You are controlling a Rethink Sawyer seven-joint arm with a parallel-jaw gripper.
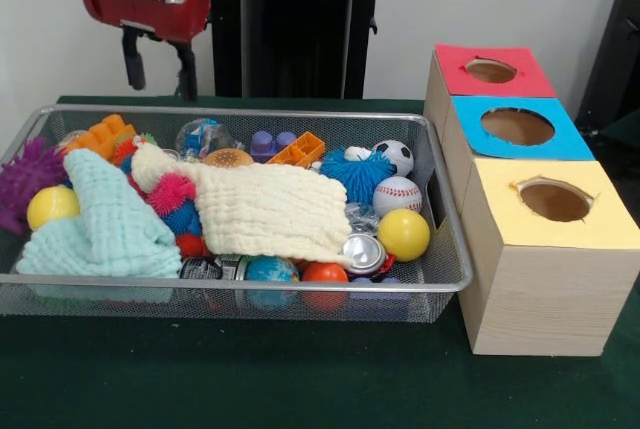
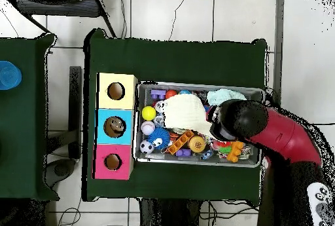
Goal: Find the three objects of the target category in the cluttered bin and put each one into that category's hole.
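We see the gripper (image 1: 159, 67) hanging above the left half of the wire bin (image 1: 440, 211), its two black fingers spread apart with nothing between them. It touches nothing in the bin. In the overhead view the arm (image 2: 288, 138) covers that part of the bin, so the fingers don't show there.

Progress: we judge the task barely started or at an early point. The three boxes sit beside the bin, red box (image 1: 492, 71), blue box (image 1: 517, 127), yellow box (image 1: 553, 205), each with a round hole on top. From the front the holes look empty as far as we can see in. Overhead, the blue box's hole shows something brownish inside, can't tell what.

The target category isn't stated, so we can't say which things count. Balls are the likeliest candidates: yellow ball (image 1: 404, 234), baseball (image 1: 397, 195), small soccer ball (image 1: 394, 156), another yellow ball (image 1: 52, 206) at the left. All lie in the bin.

Hidden: a cream cloth (image 1: 268, 208) and a mint cloth (image 1: 108, 222) cover much of the middle and left, so whatever lies under them is unseen. The arm's upper part is cut off at the top edge.
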